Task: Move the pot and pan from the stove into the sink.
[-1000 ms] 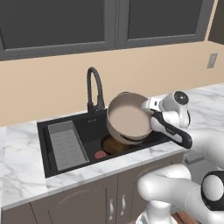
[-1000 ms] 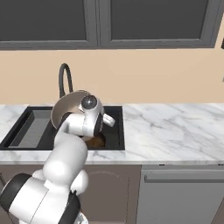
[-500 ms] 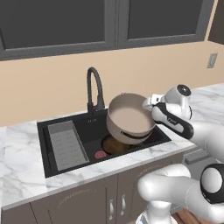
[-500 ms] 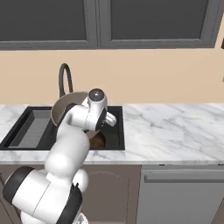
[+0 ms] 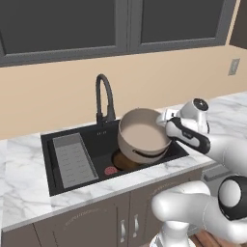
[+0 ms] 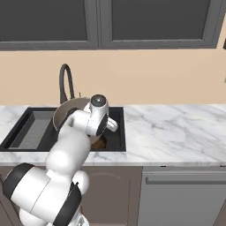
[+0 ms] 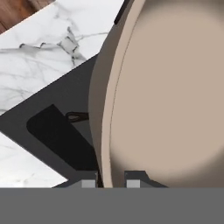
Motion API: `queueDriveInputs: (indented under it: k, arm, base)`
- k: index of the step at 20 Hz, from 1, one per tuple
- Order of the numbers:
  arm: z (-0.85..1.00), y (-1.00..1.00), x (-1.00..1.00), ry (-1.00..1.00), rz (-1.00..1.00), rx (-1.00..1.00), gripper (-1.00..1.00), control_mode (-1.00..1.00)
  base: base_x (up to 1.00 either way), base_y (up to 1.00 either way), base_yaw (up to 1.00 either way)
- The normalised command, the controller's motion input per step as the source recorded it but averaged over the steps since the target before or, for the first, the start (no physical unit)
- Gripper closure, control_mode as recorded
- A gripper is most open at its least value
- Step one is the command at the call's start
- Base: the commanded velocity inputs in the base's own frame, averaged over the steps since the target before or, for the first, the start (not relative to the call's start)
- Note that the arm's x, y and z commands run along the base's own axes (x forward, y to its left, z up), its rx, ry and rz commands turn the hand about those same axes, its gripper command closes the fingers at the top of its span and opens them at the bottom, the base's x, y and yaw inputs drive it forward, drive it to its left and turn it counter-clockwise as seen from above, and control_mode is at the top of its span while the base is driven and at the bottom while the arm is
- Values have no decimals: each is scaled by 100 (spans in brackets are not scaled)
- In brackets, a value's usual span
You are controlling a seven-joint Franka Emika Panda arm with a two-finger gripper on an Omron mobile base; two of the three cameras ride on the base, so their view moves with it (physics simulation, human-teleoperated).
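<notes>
My gripper (image 7: 111,183) is shut on the rim of the beige pot (image 5: 143,134), holding it slightly tilted over the right half of the black sink (image 5: 48,144). The pot's mouth faces mostly up. From the right the pot (image 6: 66,114) sits behind my hand. Beneath the pot, the dark pan (image 5: 123,161) with its rusty-brown inside lies on the sink floor, mostly hidden. The pan (image 6: 100,142) shows as a brown patch in the right base view. The stove is out of view.
A grey ribbed tray (image 5: 71,160) fills the sink's left part. The black arched faucet (image 5: 104,96) stands behind the basin, close to the pot. A small red disc (image 5: 111,170) lies on the sink floor. Marble counter (image 6: 176,128) runs to the right.
My hand has shifted slightly to the right and rolled a little, with the pot still gripped over the sink. The pan has stayed put.
</notes>
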Motion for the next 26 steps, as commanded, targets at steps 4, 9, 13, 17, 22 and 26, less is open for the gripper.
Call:
queueDriveInputs:
  k: [4,9,13,17,22,26]
  arm:
    - [-28,0,7,0,0,0,100,-100]
    - [-22,4,32,0,-4,0,100,-100]
    - [-24,8,39,0,-6,-1,100,-100]
    - [-25,8,41,0,-5,-1,100,-100]
    - [-18,2,45,0,-6,0,100,-100]
    - [-10,0,43,0,-10,0,100,-100]
  base:
    - [0,0,0]
    - [0,0,0]
    - [0,0,0]
    - [0,0,0]
    - [0,0,0]
    - [0,0,0]
